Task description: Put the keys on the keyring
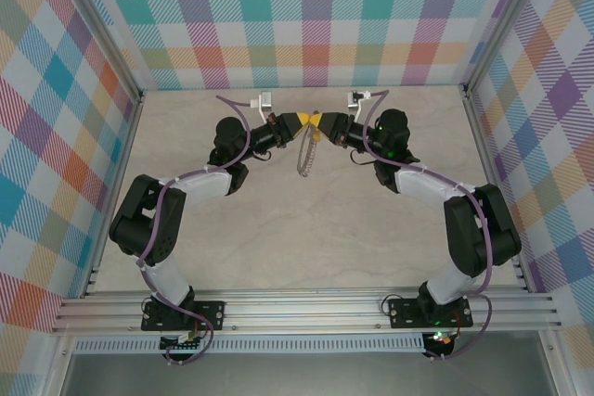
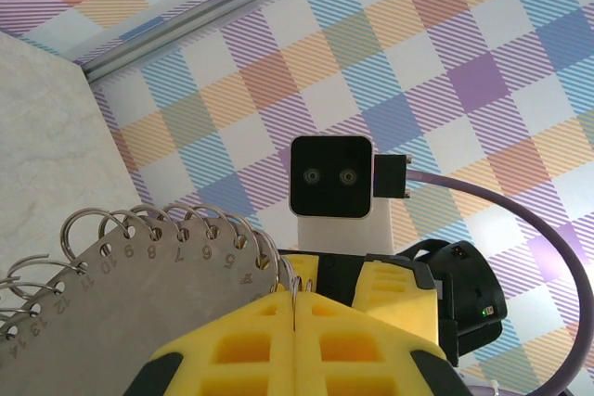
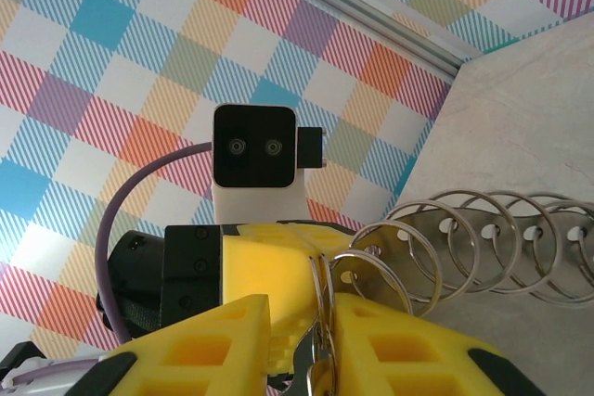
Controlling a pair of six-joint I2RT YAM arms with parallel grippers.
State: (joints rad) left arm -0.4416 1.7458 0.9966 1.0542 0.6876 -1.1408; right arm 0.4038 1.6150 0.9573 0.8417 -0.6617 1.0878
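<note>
My two grippers meet nose to nose above the far middle of the table. A flat metal plate (image 1: 304,157) with numbered holes hangs below them, carrying several split rings (image 2: 139,220). My left gripper (image 2: 297,308) is shut on the keyring (image 2: 295,277), the end ring of that plate (image 2: 139,312). My right gripper (image 3: 302,322) faces it with a narrow gap between its yellow fingers (image 3: 418,350). In that gap stand the keyring (image 3: 323,294) and a small silver key (image 3: 311,366), lying against the right-hand finger. Whether that key is threaded on the ring is hidden.
The plaid back wall (image 1: 306,16) is close behind both grippers, with plaid side walls left and right. The marble tabletop (image 1: 306,229) lies below. The right arm's camera block (image 2: 334,183) sits directly ahead of the left gripper (image 1: 299,123), very near the right gripper (image 1: 323,123).
</note>
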